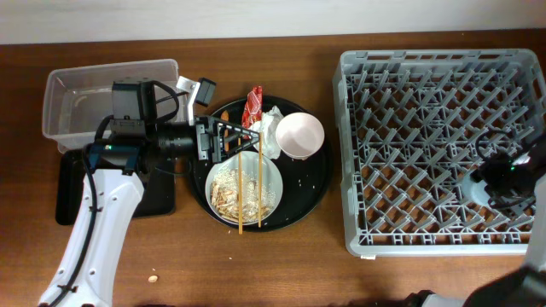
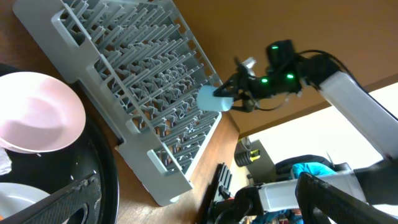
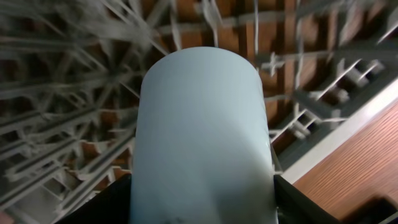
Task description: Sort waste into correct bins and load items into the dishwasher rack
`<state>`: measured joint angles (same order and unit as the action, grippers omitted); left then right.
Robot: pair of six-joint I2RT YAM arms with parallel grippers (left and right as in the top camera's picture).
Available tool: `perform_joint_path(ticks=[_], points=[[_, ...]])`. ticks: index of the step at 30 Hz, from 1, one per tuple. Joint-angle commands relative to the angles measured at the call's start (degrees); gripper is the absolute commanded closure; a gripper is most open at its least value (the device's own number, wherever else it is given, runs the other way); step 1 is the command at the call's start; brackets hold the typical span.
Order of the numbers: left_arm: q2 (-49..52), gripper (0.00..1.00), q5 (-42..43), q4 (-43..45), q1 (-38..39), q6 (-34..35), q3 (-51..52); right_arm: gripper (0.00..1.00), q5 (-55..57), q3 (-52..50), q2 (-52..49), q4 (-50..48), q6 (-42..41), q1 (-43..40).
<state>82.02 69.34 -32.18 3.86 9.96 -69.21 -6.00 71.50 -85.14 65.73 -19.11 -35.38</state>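
My right gripper [image 1: 499, 179] is opening around the light-blue cup [image 3: 202, 124], low over the front right of the grey dishwasher rack [image 1: 439, 145]. The cup also shows in the left wrist view [image 2: 213, 99]. My left gripper [image 1: 229, 141] is open and empty over the round black tray [image 1: 316, 183], just above the chopsticks' [image 1: 240, 192] far ends. The chopsticks lie across the pale plate [image 1: 271, 175] with rice scraps [image 1: 229, 192]. The white bowl [image 1: 299, 135], the white napkin [image 1: 269, 128] and the red wrapper [image 1: 253, 104] sit at the tray's back. A carrot stick shows on the tray, partly under my left gripper.
The clear tub [image 1: 102, 89] stands at the back left, partly under my left arm. The black rectangular tray [image 1: 64, 183] lies in front of it. A small crumb [image 1: 153, 277] lies on the wooden table near the front.
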Motion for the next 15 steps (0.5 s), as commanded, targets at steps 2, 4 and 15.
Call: perform_joint_path(ticks=[2,4,15], points=[[-0.3,0.01,-0.2,0.0,0.1,-0.2,-0.2,0.02,-4.2,1.1,-2.7,2.1,0.4,-0.3],[-0.3,0.01,-0.2,0.0,0.1,-0.2,-0.2,0.02,-8.1,2.6,0.0,2.5,3.9,0.6],[-18.3,0.01,-49.9,-20.2,-6.8,-0.1,-5.4,0.11,-3.8,3.8,11.3,-16.2,2.5,55.6]])
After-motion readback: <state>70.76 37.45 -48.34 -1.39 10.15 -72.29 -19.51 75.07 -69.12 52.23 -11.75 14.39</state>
